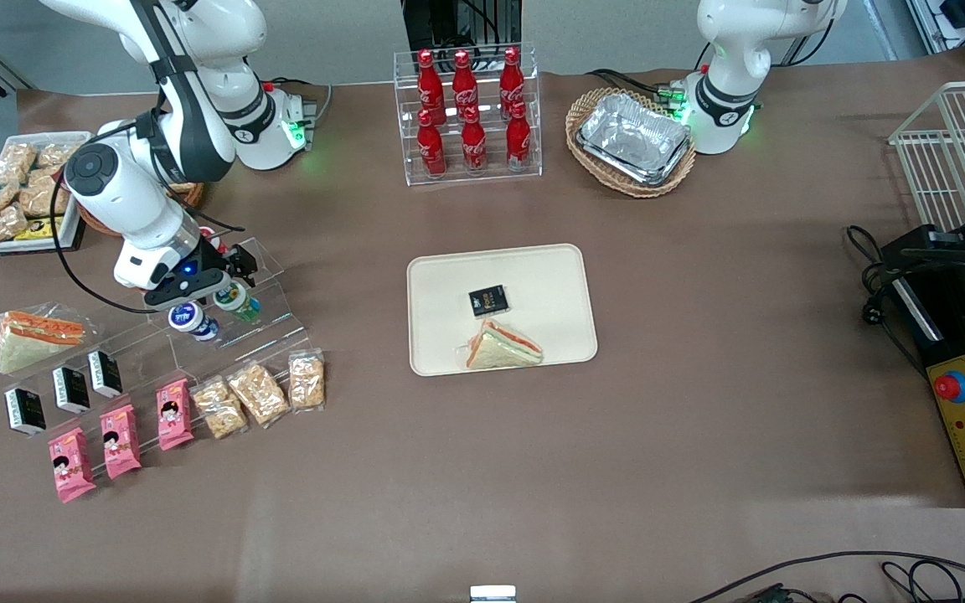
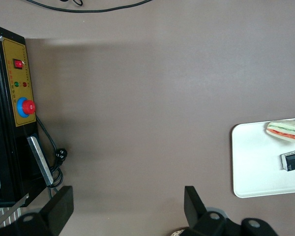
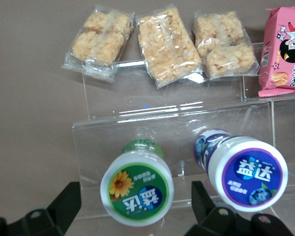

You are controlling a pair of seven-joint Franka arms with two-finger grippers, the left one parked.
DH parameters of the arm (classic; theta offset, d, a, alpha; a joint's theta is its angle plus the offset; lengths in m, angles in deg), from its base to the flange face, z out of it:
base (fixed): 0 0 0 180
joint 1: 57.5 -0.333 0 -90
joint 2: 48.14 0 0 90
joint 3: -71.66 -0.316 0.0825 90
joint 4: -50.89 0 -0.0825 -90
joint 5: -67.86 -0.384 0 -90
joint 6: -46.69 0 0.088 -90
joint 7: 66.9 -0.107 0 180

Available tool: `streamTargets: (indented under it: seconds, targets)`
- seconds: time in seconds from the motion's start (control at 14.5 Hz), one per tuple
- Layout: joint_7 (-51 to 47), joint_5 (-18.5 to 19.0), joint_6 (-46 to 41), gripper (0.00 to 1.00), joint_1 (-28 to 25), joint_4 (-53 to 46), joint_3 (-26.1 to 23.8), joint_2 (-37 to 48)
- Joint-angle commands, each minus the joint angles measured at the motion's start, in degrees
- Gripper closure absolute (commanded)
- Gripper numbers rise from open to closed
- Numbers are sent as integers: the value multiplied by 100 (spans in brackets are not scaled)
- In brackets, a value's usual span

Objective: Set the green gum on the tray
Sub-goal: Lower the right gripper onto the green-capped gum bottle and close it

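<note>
- The gripper (image 1: 227, 280) of the right arm is positioned directly over the green gum (image 1: 239, 301), at the working arm's end of the table.
- In the right wrist view the two black fingers (image 3: 64, 202) are seen spread apart, one on each side of the green gum (image 3: 136, 187); no contact with the lid is visible.
- The green gum is laid on an upper step of the clear acrylic stand (image 1: 273, 314), with its round green-and-white lid turned toward the wrist camera.
- The blue-lidded bottle (image 1: 191, 320) is located just beside the green gum on the same step; one finger stands in the narrow gap between the two bottles.
- The tray (image 1: 441, 289) is found at 3 o'clock from the green gum in the front view, well apart from the stand, near the table's centre.
- A wrapped sandwich (image 1: 502, 347) is set against the tray edge nearest the front camera, and a small black packet (image 1: 487, 301) lies near the tray's middle.
- The tray half away from the working arm is left mostly bare up to its rim.
- Bare brown table surface (image 1: 357, 301) extends between the stand's edge and the tray's rim.
- Three clear snack bags (image 3: 164, 44) are laid on the stand's lower step, nearer the front camera than the bottles.
</note>
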Motion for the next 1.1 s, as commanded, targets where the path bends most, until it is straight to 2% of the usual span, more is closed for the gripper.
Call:
streamTargets:
  seconds: [0.0,0.21,0.28,0.41,0.62,1.03]
  targets:
    - [-336,78,310,0,-53,115,15,-149]
    - [-538,78,319,0,-123,88,15,-272]
    - [-565,78,327,6,-123,88,15,-308]
    - [-582,78,319,41,-123,88,15,-308]
    - [-591,78,284,74,-123,88,15,-308]
    - [-600,78,144,75,-114,-139,33,-282]
